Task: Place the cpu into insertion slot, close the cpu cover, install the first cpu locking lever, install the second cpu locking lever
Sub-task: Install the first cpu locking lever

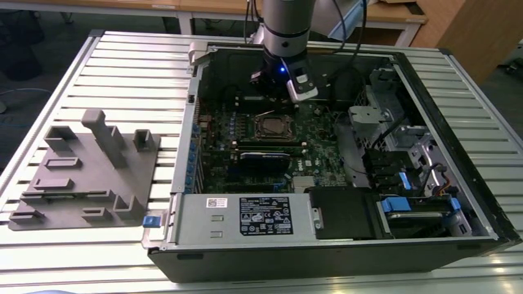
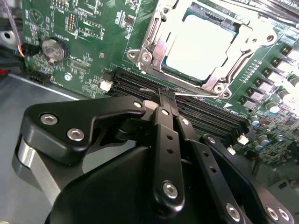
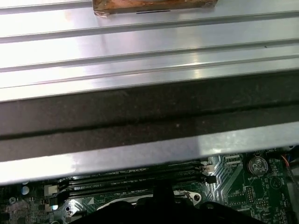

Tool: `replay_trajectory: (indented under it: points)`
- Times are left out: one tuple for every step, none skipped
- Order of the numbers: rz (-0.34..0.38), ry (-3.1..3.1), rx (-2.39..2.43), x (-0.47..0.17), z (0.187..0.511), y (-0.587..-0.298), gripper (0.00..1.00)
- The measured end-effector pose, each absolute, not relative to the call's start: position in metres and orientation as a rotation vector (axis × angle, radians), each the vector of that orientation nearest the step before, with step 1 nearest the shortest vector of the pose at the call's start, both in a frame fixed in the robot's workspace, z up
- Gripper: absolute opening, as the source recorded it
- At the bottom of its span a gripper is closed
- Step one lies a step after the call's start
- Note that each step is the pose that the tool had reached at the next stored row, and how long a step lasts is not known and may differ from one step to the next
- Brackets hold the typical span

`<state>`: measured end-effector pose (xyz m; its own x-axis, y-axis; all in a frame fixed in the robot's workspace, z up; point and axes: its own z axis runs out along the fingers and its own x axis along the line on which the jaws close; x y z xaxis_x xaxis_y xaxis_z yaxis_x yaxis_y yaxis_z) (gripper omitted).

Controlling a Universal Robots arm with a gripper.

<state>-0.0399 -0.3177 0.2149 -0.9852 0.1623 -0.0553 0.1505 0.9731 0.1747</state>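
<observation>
Hand [image 2: 167, 93] closed tight, empty; cpu [image 2: 201, 42] flat in insertion slot [image 2: 216, 87], cpu cover [image 2: 243, 41] down.

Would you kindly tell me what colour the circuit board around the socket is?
The circuit board is green, seen best in the second wrist view.

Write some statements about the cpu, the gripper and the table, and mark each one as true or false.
1. The cpu cover is closed over the cpu. True.
2. The jaws of the gripper hold the cpu. False: they are shut on nothing, above the motherboard.
3. A coin battery sits on the motherboard. True.
4. The grey tray lies at the exterior view's right of the computer case. False: it lies at its left.
</observation>
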Motion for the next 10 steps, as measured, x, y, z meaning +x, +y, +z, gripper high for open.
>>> replay_trajectory:
  points:
    - [0.261,3.049,0.262,-0.0399,0.2148,-0.3177,0.11]
    - [0.261,3.047,0.274,-0.0399,0.2148,-0.3177,0.11]
    - [0.261,3.047,0.275,-0.0399,0.2148,-0.3177,0.11]
    - [0.261,3.047,0.275,-0.0399,0.2148,-0.3177,0.11]
    - [0.261,3.047,0.276,-0.0399,0.2148,-0.3177,0.11]
    - [0.263,3.047,0.276,-0.0400,0.2148,-0.3177,0.11]
    - [0.267,3.043,0.276,-0.0402,0.2146,-0.3177,0.11]
    - [0.269,3.038,0.275,-0.0403,0.2145,-0.3177,0.11]
    - [0.270,3.034,0.273,-0.0403,0.2144,-0.3177,0.11]
    - [0.270,3.030,0.273,-0.0404,0.2143,-0.3176,0.11]
